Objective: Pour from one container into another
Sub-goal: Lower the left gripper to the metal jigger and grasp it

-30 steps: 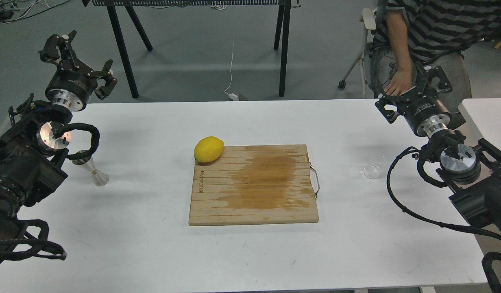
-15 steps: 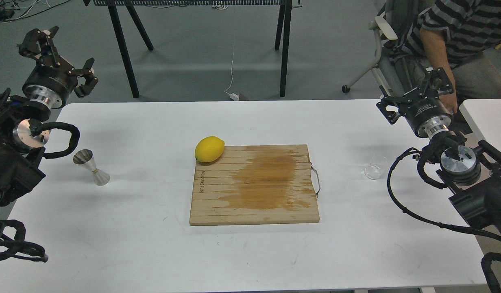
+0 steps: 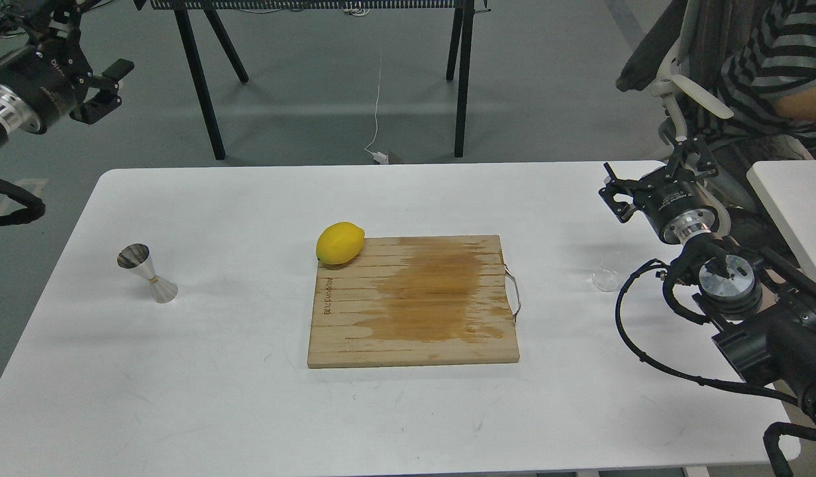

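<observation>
The steel jigger (image 3: 148, 273) stands upright on the left part of the white table (image 3: 249, 411), its open cone up. The tiny clear glass cup (image 3: 605, 280) sits on the table at the right, just beyond the cutting board's wire handle. My left gripper (image 3: 90, 41) is raised off the table's far left corner, far above and behind the jigger, fingers spread and holding nothing. My right gripper (image 3: 653, 171) hovers open over the table's far right edge, a short way behind the cup and not touching it.
A wooden cutting board (image 3: 414, 301) with a damp stain lies mid-table, and a yellow lemon (image 3: 340, 243) rests on its far left corner. A seated person (image 3: 772, 59) and an office chair (image 3: 686, 86) are behind the right corner. Black table legs (image 3: 199, 79) stand on the floor behind.
My left arm has drawn back up and to the left, uncovering the jigger. My right gripper has shifted slightly left. The person has pulled the hand away and moved back to the right.
</observation>
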